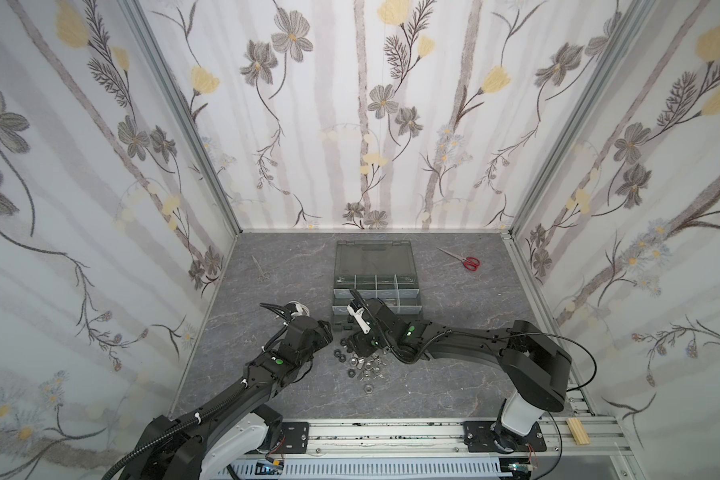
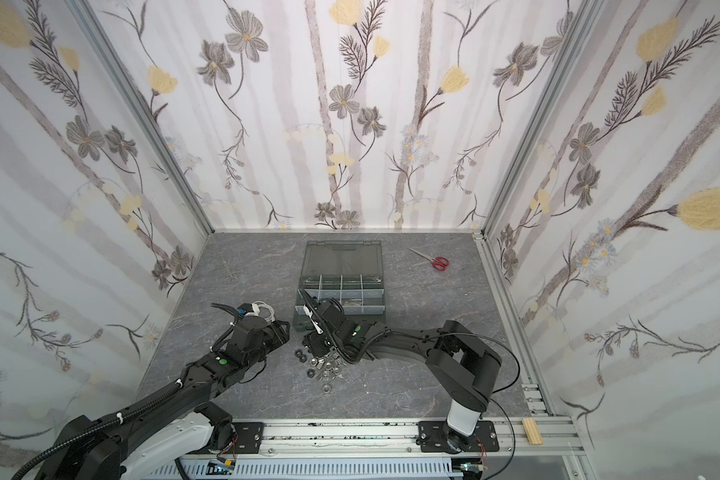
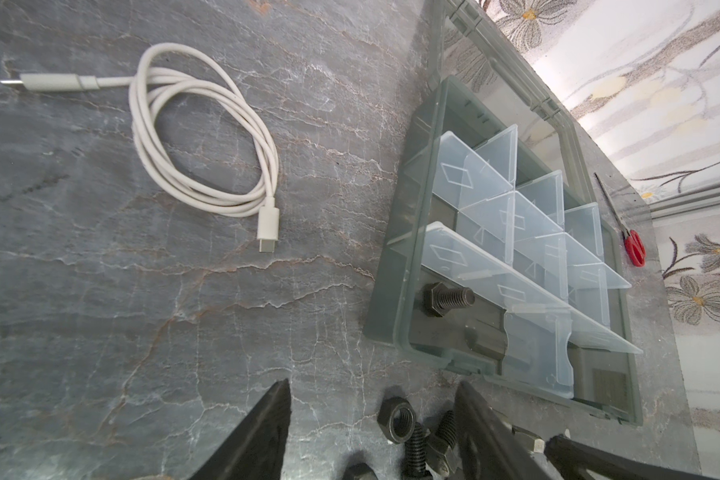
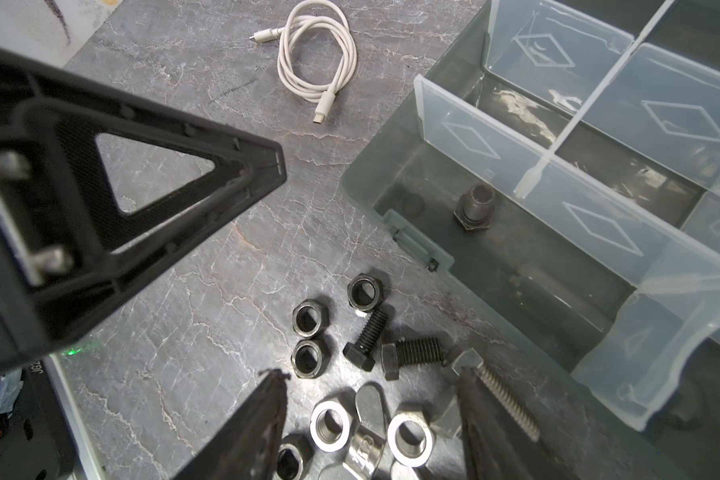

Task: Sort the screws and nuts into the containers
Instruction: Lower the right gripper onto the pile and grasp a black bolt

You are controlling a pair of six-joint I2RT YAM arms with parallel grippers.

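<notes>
In both top views a metal rail [image 1: 391, 430] is seen closest, with a small wooden block [image 1: 578, 432] laid on it. Further in, on the grey table [image 1: 454, 374], the nuts [image 1: 362, 365] are heaped in a loose pile, silver and black mixed. The left gripper [image 1: 328, 328] is held low just left of the pile. The right gripper [image 1: 360, 343] is held over its far edge. Behind them a case [image 1: 335, 293] is laid open with its lid [image 1: 373, 257] folded back, and the containers [image 1: 385, 281] are seen inside. Red scissors [image 1: 470, 262] are seen far right, thin metal scissors [image 1: 260, 270] far left, and a white cable [image 1: 302, 308] by the left arm.

In the left wrist view the left gripper [image 3: 373, 384] is seen with its jaws wide apart and nothing is held. A black nut [image 3: 395, 419] and some of the screws [image 3: 416, 449] are lying on the table between them. One black screw [image 3: 447, 297] is lying in a corner container. Diamond shapes are pressed into the clear dividers [image 3: 474, 195].

In the right wrist view the right gripper [image 4: 371, 374] is seen partly open, and nothing is gripped. Silver nuts [image 4: 329, 426] are lying between the jaws. A silver screw [image 4: 508, 399] is lying just beside one finger. White letters starting "JG" are printed on a black part at the edge; the rest cannot be read.
</notes>
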